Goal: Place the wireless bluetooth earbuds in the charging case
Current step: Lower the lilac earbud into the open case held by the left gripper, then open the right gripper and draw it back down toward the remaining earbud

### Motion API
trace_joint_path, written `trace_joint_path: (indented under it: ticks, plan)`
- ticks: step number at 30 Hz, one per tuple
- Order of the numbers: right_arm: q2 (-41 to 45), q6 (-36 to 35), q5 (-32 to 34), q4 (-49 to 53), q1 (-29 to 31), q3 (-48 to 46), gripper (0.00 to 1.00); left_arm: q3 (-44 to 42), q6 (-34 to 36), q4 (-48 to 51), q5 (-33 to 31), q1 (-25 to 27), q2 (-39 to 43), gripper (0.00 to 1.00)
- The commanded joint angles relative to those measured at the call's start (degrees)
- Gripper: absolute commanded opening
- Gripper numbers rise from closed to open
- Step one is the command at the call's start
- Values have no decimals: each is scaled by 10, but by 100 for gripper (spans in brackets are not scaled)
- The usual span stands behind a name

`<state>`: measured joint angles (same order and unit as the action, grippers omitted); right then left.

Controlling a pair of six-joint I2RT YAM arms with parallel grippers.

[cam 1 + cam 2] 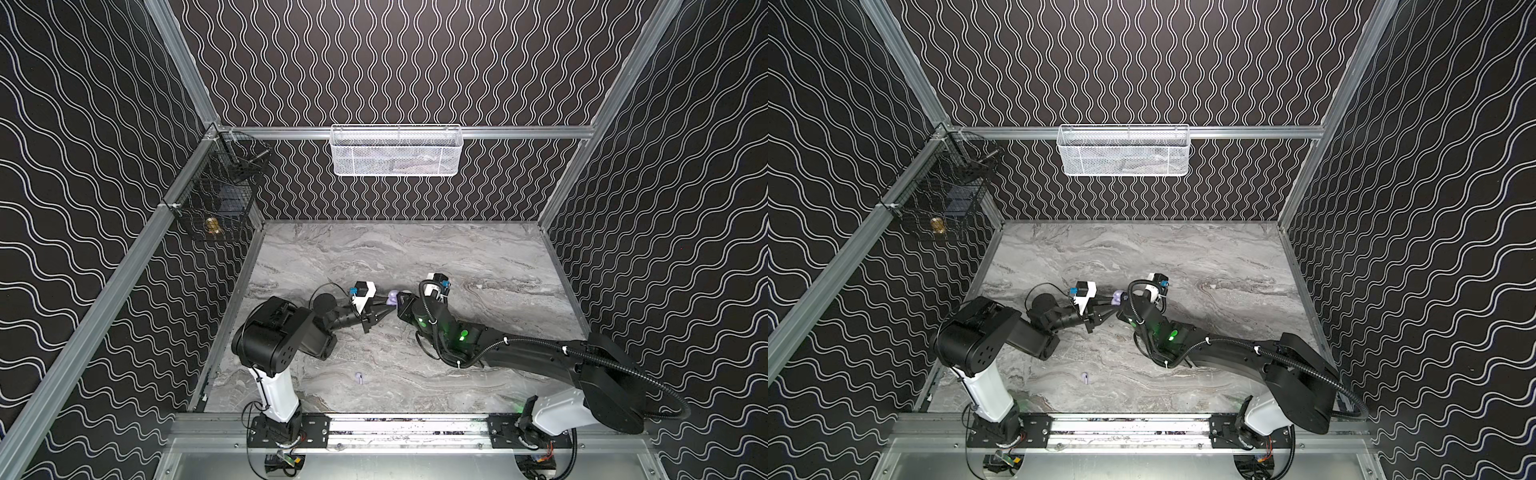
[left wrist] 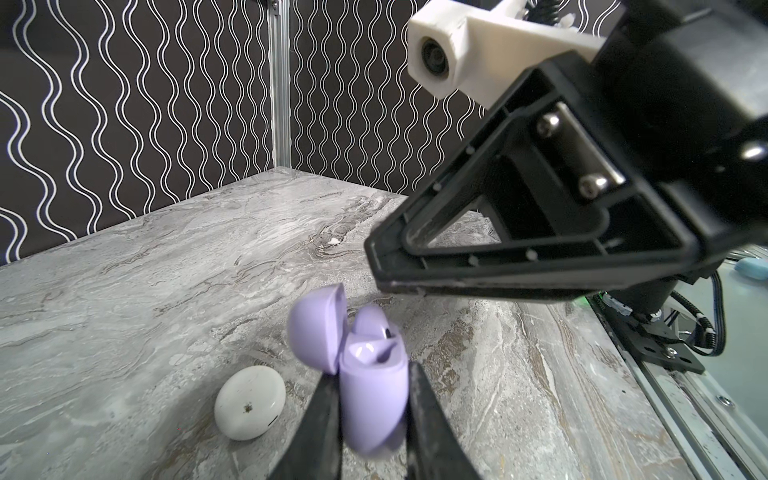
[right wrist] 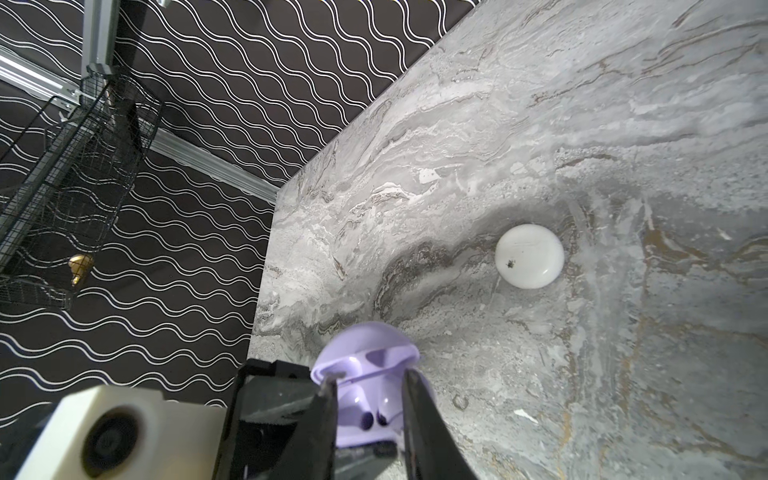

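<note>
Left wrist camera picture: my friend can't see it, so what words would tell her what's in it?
The left gripper clamps an open lavender charging case with a lavender earbud sitting in it. The right gripper hovers just above the case, and a closed white round case lies nearby on the grey marble table.

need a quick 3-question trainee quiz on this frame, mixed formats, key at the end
1. True or false: the round white case lies shut on the grey marble table.
2. The left gripper clamps: A) nothing B) the lavender charging case with its lid open C) a blue cup.
3. Fill in: the loose lavender earbud lies on the table nearer the ___ arm's base.

Key: 1 true; 2 B; 3 left.
</note>
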<state>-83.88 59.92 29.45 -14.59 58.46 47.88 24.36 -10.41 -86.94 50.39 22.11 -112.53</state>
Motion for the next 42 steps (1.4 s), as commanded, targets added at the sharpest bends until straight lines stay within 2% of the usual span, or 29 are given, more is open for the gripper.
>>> trace_joint_path:
  ticks: [1,7,12,17,23,28,33,42]
  plan:
    - [10,-10,11,4,1,0,30,3,-3,-19,-2,-2,0,21]
    - [26,-46,-1,81,4,20,34,3,-2,-19,-4,-2,0,21]
    - [20,-69,-57,140,19,23,34,4,-4,-19,-8,-2,0,21]
    - [-46,-92,-93,243,75,87,35,7,-15,-19,-13,-13,-1,21]
    - [-148,-85,-111,341,144,200,39,19,-50,-19,-37,-36,-13,20]
    - [-206,-82,-147,349,159,234,39,18,-58,-19,-66,-46,-12,21]
    - [-264,-114,-167,420,171,300,38,25,-79,-20,-74,-59,-20,21]
    - [-291,-127,-209,441,178,311,34,24,-78,-19,-79,-63,-19,21]
